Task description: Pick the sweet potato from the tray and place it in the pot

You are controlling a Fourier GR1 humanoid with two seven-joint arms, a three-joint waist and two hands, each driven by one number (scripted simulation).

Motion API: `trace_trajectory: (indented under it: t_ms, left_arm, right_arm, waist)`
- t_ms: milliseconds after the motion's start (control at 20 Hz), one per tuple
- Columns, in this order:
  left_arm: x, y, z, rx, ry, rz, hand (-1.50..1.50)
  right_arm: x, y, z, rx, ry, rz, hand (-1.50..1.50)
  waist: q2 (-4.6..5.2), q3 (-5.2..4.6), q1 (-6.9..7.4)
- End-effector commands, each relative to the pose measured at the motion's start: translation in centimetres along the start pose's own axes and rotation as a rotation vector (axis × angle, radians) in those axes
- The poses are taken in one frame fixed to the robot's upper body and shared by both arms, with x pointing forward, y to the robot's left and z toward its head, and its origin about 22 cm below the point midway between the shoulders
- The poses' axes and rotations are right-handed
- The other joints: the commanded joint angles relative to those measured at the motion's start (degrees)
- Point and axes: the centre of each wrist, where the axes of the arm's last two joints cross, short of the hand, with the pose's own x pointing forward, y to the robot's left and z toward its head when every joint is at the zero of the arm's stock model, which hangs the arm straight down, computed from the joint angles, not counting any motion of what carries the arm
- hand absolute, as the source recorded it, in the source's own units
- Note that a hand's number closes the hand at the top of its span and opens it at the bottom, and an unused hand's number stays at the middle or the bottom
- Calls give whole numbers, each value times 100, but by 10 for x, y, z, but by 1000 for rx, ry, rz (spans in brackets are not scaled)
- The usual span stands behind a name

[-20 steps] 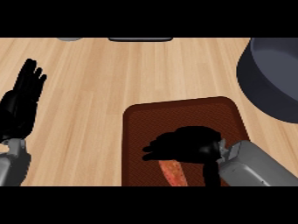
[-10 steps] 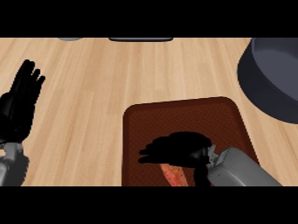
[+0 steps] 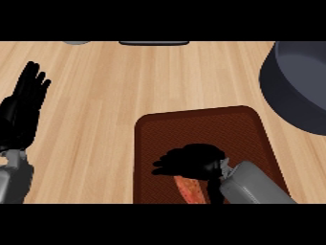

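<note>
Sweet potato (image 3: pixel 190 190) lies at the tray's (image 3: pixel 201 125) near edge, so the right hand (image 3: pixel 193 160) hunches over it, fingers stretched out above its far end I think; the contact's hidden. Pot (image 3: pixel 312 88) sits at the worktop's right edge, left hand (image 3: pixel 20 112) rests open by the left.

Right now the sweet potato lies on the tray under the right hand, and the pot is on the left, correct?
No: the head view shows the pot on the right, not left. The sweet potato does lie on the tray under the right hand.
</note>
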Motion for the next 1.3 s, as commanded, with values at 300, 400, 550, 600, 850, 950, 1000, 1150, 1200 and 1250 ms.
trace_trajectory:
  t_ms: [300,400,550,600,850,950,1000,1150,1200,1250]
  left_arm:
    - [-4,4,3,8,-10,-15,0]
    - [-2,7,5,-7,-3,-18,0]
    - [-5,6,-11,-1,-7,1,0]
    - [7,14,-6,8,-7,-18,0]
    - [-17,4,9,33,19,-3,0]
    - [-7,23,7,74,17,-26,0]
    - [-10,5,11,44,10,-13,0]
    - [-3,15,0,42,14,-24,0]
    - [-7,10,5,24,20,-3,0]
    - [-7,5,4,42,8,-20,0]
  right_arm:
    - [-3,28,-1,1,-119,122,150]
    - [-17,26,-11,16,-124,105,150]
    - [5,31,-13,8,-130,135,150]
    - [-9,28,-5,26,-130,139,150]
    - [-31,19,14,-272,332,-100,150]
    - [-39,18,28,-400,513,-214,150]
    - [-36,11,30,-435,570,-225,150]
    - [-4,3,24,-525,662,-258,150]
    - [6,-5,29,-575,668,-258,150]
    - [16,-19,38,-628,678,-261,150]
  waist:
    - [-4,0,-12]
    - [-1,0,7]
    - [-2,-1,-24]
    - [-3,0,-5]
    - [-33,-10,-223]
    - [-100,-15,-405]
    - [-95,-11,-357]
    - [-65,-10,-264]
    - [-57,-8,-181]
    - [-64,-8,-194]
